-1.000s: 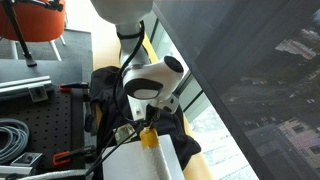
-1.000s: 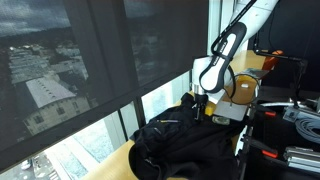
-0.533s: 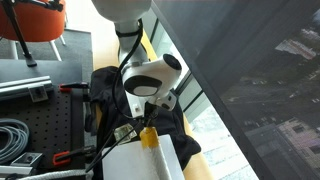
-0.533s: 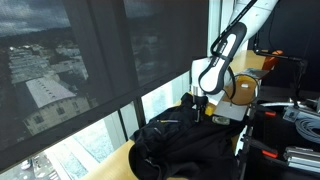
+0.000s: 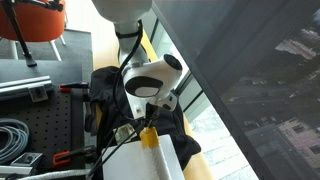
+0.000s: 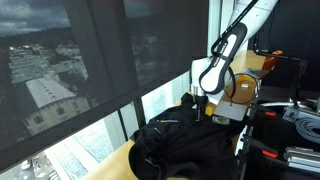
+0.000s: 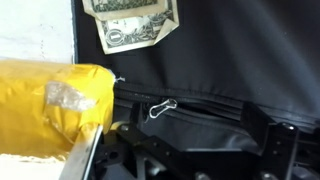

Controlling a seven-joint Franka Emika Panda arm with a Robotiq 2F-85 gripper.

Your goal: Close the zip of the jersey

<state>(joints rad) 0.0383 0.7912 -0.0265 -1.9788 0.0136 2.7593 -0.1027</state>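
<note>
Jersey point(image 5: 108, 88), black, one item, lying crumpled on the wooden table point(image 5: 197, 166) along its window-side edge; in both exterior views it covers most of the width of that strip and bunches into a heap point(image 6: 185, 145) toward one end. Zip: a dark line running across the fabric in the wrist view, with a small silver zip pull point(image 7: 163, 108) lying flat on it, near the middle of that view. Claw point(image 5: 150, 113), one, on the white arm, pointing down at the jersey close over the fabric point(image 6: 200, 103); its dark parts fill the lower edge of the wrist view, just below the zip pull, and its jaws stand fully open and have hold of nothing. Banknote point(image 7: 130, 25), one, lying on the black fabric beyond the zip. Yellow-wrapped end of a long white roll, one, wrinkled, with a patch of clear tape, just beside the zip pull and resting against the jersey; in an exterior view it shows as a yellow corner point(image 5: 148, 136) above the white of the roll.
</note>
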